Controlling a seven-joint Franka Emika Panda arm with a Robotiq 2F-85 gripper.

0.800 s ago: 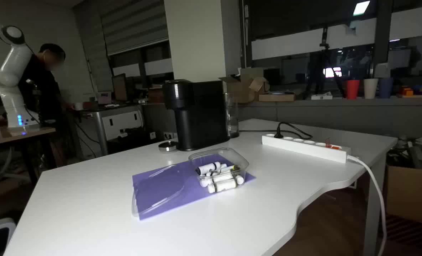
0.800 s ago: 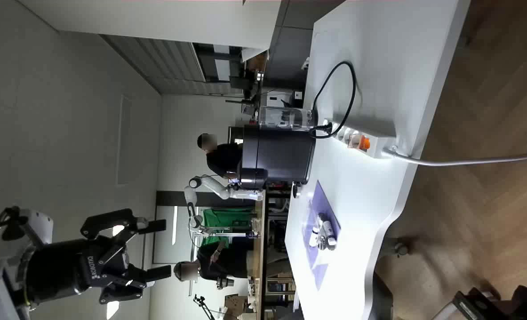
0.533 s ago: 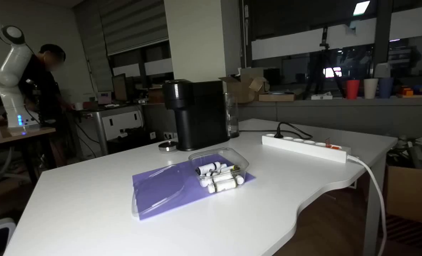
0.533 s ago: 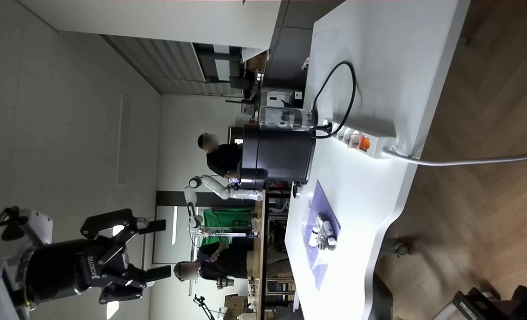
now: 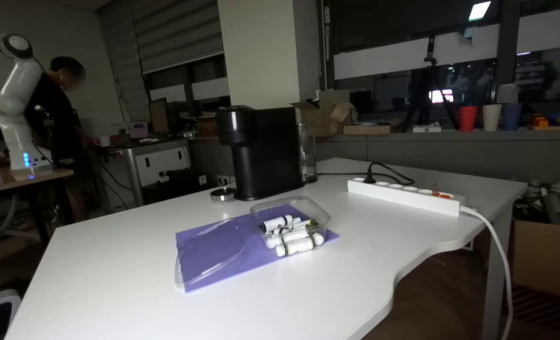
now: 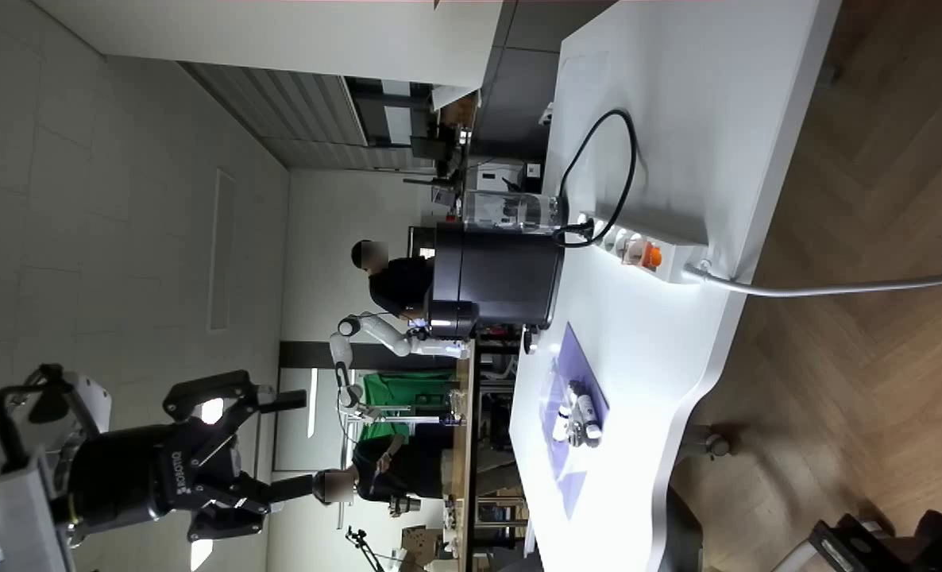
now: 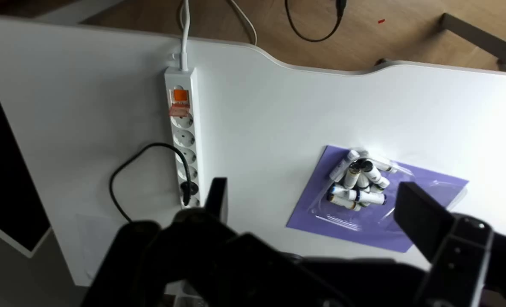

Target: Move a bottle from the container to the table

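A clear plastic container (image 5: 312,204) stands on a flat purple sheet (image 5: 256,259) on the white table (image 5: 332,297). Several small white bottles (image 5: 299,246) with dark bands lie in a heap in it. In the wrist view the bottles (image 7: 367,197) and the container (image 7: 336,221) show between the fingers, farther away. My gripper (image 6: 304,443) is open and empty, high above the table, in an exterior view; it also shows in the wrist view (image 7: 310,187). The sheet (image 6: 573,353) and bottles (image 6: 586,417) are well below it there.
A clear lid (image 5: 217,267) lies on the sheet beside the container. A black coffee machine (image 5: 270,151) and a small round tin (image 5: 223,194) stand behind. A white power strip (image 5: 403,196) with a black cable (image 7: 120,170) lies on the table.
My gripper has moved slightly, rightward in the sideways exterior view. It stays open. The bottles and container have not moved.
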